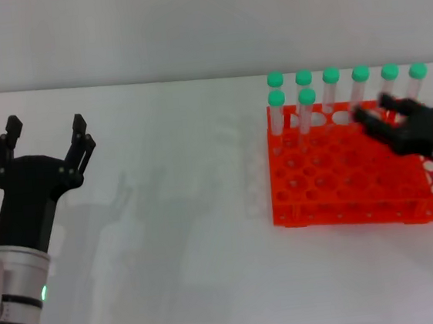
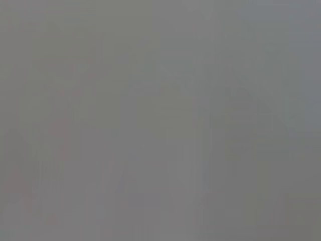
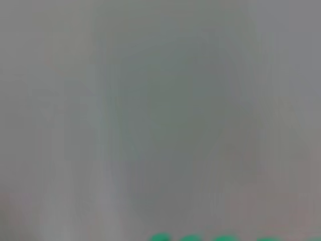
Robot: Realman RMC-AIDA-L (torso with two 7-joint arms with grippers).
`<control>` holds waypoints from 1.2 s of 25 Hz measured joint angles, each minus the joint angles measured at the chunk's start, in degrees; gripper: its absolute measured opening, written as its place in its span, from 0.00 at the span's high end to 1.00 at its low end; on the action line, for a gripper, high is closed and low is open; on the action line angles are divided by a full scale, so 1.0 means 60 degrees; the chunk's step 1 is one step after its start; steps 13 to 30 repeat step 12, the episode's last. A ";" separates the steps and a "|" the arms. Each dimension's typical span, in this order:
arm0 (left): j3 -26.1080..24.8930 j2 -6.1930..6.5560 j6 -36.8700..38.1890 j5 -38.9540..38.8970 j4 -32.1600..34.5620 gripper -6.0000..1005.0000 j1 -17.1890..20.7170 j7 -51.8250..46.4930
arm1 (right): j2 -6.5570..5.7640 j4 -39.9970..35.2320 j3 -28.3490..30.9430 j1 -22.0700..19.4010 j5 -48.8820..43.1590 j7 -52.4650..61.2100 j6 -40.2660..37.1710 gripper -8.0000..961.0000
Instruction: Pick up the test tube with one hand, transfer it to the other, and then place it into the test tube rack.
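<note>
The orange-red test tube rack (image 1: 335, 188) stands on the white table at the right. Several green-capped test tubes (image 1: 308, 110) stand upright in its back rows. My right gripper (image 1: 373, 108) hovers over the rack's back right part, right by the tubes there; it looks blurred. My left gripper (image 1: 47, 137) is open and empty, held up above the table at the far left, well away from the rack. I see no tube lying loose on the table. The right wrist view shows only green caps (image 3: 200, 237) at its edge. The left wrist view shows plain grey.
The white table (image 1: 178, 236) runs from the left arm to the rack, with a pale wall behind. The rack's front rows of holes hold nothing.
</note>
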 joint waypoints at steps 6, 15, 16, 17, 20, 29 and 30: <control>-0.0180 0.0000 0.0007 -0.0003 -0.0009 0.11 -0.0103 0.0000 | -0.0026 -0.0460 0.1016 -0.1163 0.1304 -0.1338 0.0240 0.36; -0.0645 -0.0001 0.0086 -0.0310 -0.0018 0.11 -0.0169 -0.0001 | -0.0046 -0.0489 0.1947 -0.1488 0.2363 -0.3284 -0.0609 0.36; -0.0645 -0.0001 0.0086 -0.0310 -0.0018 0.11 -0.0169 -0.0001 | -0.0046 -0.0489 0.1947 -0.1488 0.2363 -0.3284 -0.0609 0.36; -0.0645 -0.0001 0.0086 -0.0310 -0.0018 0.11 -0.0169 -0.0001 | -0.0046 -0.0489 0.1947 -0.1488 0.2363 -0.3284 -0.0609 0.36; -0.0645 -0.0001 0.0086 -0.0310 -0.0018 0.11 -0.0169 -0.0001 | -0.0046 -0.0489 0.1947 -0.1488 0.2363 -0.3284 -0.0609 0.36; -0.0645 -0.0001 0.0086 -0.0310 -0.0018 0.11 -0.0169 -0.0001 | -0.0046 -0.0489 0.1947 -0.1488 0.2363 -0.3284 -0.0609 0.36; -0.0645 -0.0001 0.0086 -0.0310 -0.0018 0.11 -0.0169 -0.0001 | -0.0046 -0.0489 0.1947 -0.1488 0.2363 -0.3284 -0.0609 0.36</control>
